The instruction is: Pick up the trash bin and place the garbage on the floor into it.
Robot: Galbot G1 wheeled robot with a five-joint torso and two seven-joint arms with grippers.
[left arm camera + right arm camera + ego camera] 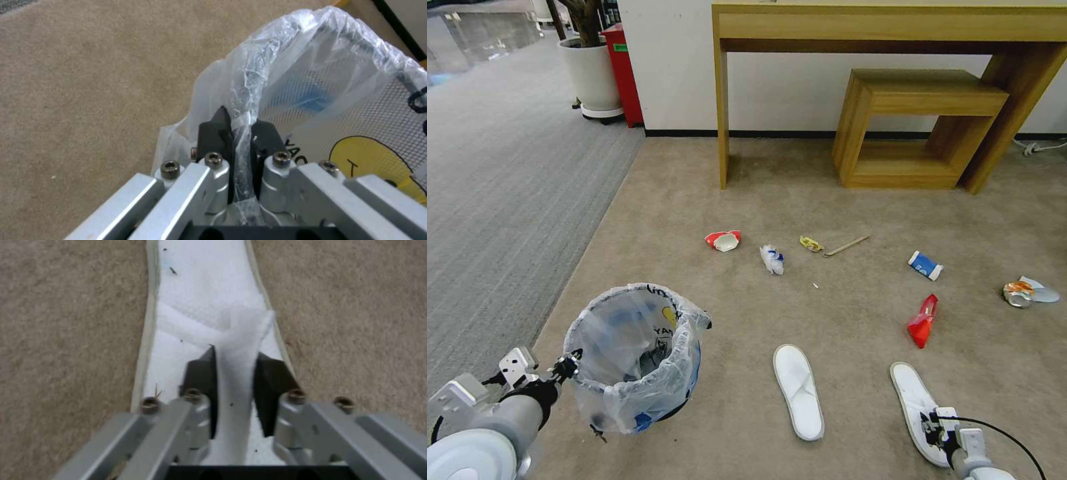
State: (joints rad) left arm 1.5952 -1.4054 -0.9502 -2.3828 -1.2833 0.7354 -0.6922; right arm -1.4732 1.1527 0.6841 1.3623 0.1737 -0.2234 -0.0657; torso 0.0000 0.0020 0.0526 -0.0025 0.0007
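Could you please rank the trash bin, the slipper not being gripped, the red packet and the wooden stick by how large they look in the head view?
1. trash bin, clearly largest, though nearest the camera.
2. free slipper.
3. red packet and wooden stick: similar length; the stick lies farther off, so unranked.

The right slipper's (pixel 915 407) toe end is partly hidden behind the right gripper (pixel 932 427), and the bag's (pixel 647 360) lettering is unreadable.

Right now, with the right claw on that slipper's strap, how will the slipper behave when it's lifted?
Probably light: the slipper looks thin and flat. Held by its soft fabric strap in the right claw, it will likely dangle and swing, with the thin sole perhaps bending. The textured cloth seems unlikely to slip.
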